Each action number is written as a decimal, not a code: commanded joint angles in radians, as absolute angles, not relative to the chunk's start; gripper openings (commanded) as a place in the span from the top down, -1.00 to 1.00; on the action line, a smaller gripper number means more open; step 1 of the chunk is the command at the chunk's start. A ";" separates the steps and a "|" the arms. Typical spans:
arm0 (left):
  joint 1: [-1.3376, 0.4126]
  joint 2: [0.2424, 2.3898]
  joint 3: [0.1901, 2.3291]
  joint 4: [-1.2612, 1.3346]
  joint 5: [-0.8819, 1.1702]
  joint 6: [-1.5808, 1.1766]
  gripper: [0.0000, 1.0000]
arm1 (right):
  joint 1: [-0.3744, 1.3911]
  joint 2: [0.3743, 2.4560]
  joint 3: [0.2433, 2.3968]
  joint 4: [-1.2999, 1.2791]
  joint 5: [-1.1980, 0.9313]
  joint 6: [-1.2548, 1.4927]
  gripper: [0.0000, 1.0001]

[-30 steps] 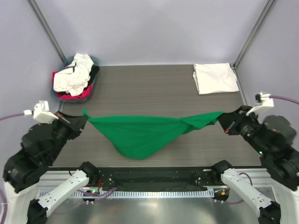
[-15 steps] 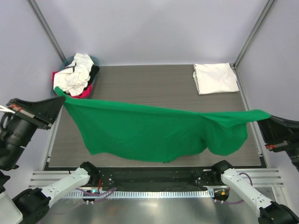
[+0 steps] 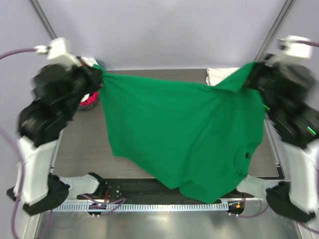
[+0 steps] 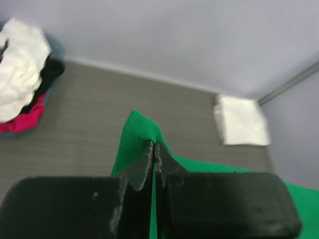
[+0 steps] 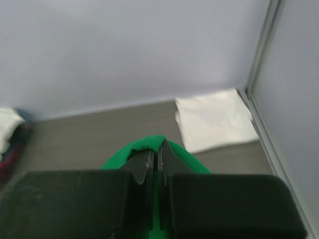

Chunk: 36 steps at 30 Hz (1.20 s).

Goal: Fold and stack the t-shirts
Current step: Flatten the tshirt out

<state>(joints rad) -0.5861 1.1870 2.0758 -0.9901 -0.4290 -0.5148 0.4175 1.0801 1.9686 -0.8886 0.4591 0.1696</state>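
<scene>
We note green shirt [image 3: 184, 134] held up, spread above tabletop [image 3: 87, 139]; left tool [image 3: 95, 75] and right tool [image 3: 250, 74] each clamped on an upper corner. Folded white shirt [image 5: 214, 119] lies at far right corner.

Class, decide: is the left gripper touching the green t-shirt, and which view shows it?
Touching. The left wrist view shows the left gripper shut on a corner of the green t-shirt, with the cloth pinched between its jaws.
</scene>
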 commanded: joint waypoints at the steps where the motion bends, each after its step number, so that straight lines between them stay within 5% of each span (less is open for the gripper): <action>1: -0.473 1.345 1.996 -1.045 -0.444 -0.524 1.00 | 0.401 1.407 1.862 -0.896 0.722 0.161 0.98; 4: -0.300 1.466 1.852 -0.962 -0.309 -0.522 1.00 | 0.341 1.668 1.914 -0.888 0.611 0.190 0.86; 5: -0.237 1.553 1.807 -0.944 -0.245 -0.514 0.98 | 0.310 1.731 1.958 -0.914 0.589 0.202 0.42; 6: -0.206 1.604 1.806 -0.942 -0.201 -0.509 0.92 | 0.298 1.790 2.014 -0.946 0.566 0.207 -0.28; 9: -0.161 1.799 1.882 -1.036 -0.169 -0.480 0.41 | 0.293 1.933 2.167 -1.041 0.558 0.218 -0.76; 10: -0.161 1.831 1.896 -1.049 -0.158 -0.459 0.02 | 0.291 1.933 2.161 -1.048 0.548 0.221 -0.78; 14: -0.161 1.823 1.755 -1.005 -0.127 -0.477 -0.39 | 0.293 1.829 1.955 -0.962 0.505 0.250 -0.84; 23: -0.161 1.461 1.183 -0.761 -0.011 -0.604 -0.38 | 0.291 1.592 1.373 -0.640 0.043 0.357 -0.80; 36: -0.161 0.979 0.904 -0.755 -0.055 -0.523 -0.35 | 0.293 1.879 1.480 -0.534 -0.209 0.428 -0.62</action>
<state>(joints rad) -0.1623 1.0542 0.9051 -0.7994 -0.0448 -0.5438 0.2874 1.8542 1.4075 -0.6010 -0.1509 0.4038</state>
